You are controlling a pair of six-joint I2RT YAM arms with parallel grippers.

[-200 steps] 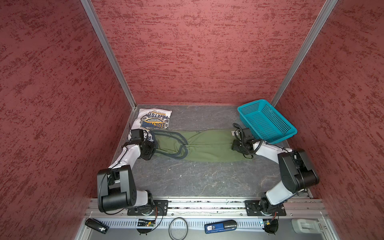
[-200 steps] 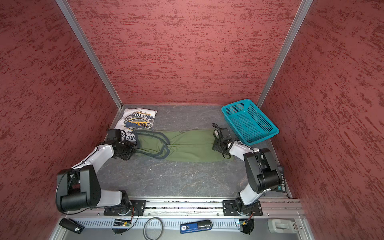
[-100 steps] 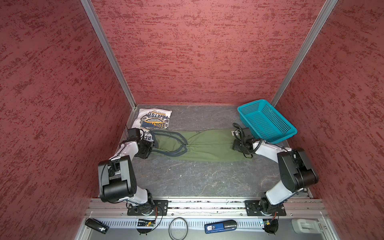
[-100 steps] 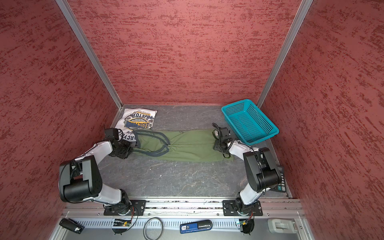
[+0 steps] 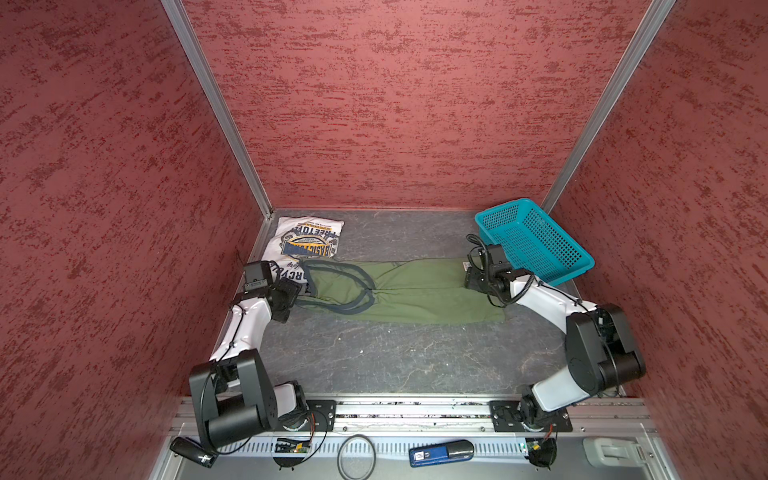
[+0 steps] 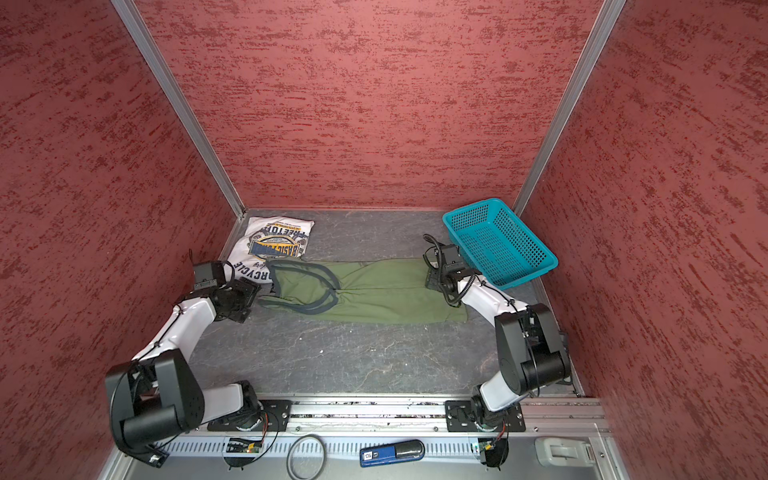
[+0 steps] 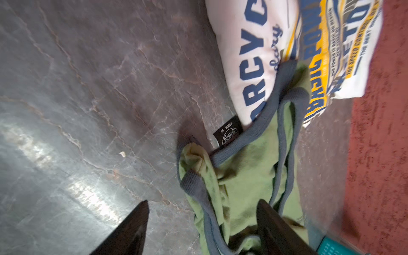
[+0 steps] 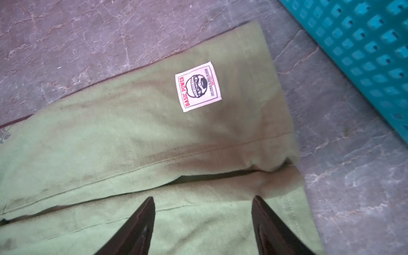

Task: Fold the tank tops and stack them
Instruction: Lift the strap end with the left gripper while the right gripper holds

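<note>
Olive green tank top lies folded lengthwise across the middle of the table. Its straps sit at the left, overlapping the edge of the folded white tank top in the far left corner. Its hem is at the right, near the teal basket. We see the left gripper with fingers spread wide and a strap lying loose between them, ungripped. The right gripper hangs over the hem corner, fingers likewise parted, grasping nothing. Against a second ago, our left fingers have let go; the shirt's outline looks unchanged.
</note>
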